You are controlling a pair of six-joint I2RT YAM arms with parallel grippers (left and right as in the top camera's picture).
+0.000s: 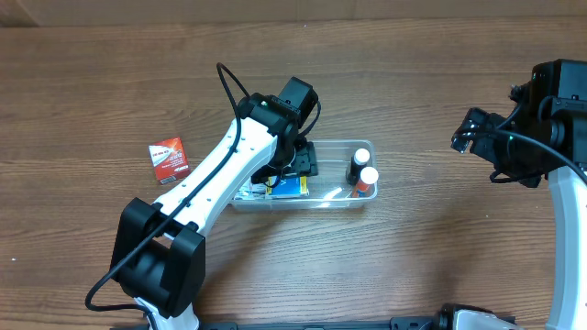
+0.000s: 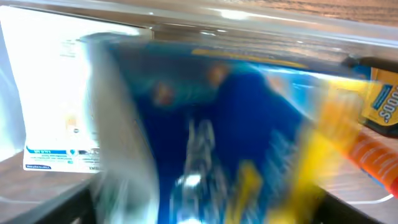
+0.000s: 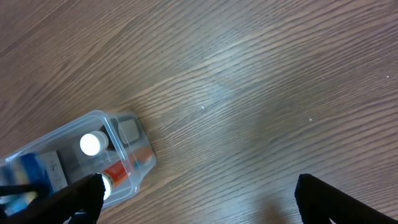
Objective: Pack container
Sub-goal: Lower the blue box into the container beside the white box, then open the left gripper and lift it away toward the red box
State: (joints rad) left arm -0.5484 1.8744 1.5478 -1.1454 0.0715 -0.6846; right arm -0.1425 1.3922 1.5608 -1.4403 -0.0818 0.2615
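The container is a clear plastic tub at the table's middle. It also shows in the right wrist view. It holds a blue box, a white-capped dark bottle and a white-capped orange bottle. My left gripper is just above the tub's left half. In the left wrist view the blue box is blurred and fills the space between the wide-spread fingers. My right gripper is open and empty over bare table, right of the tub, and shows in its own wrist view.
A small red box lies on the table left of the tub. In the left wrist view a white box sits behind the blue one, with a yellow-labelled item and the orange bottle at right.
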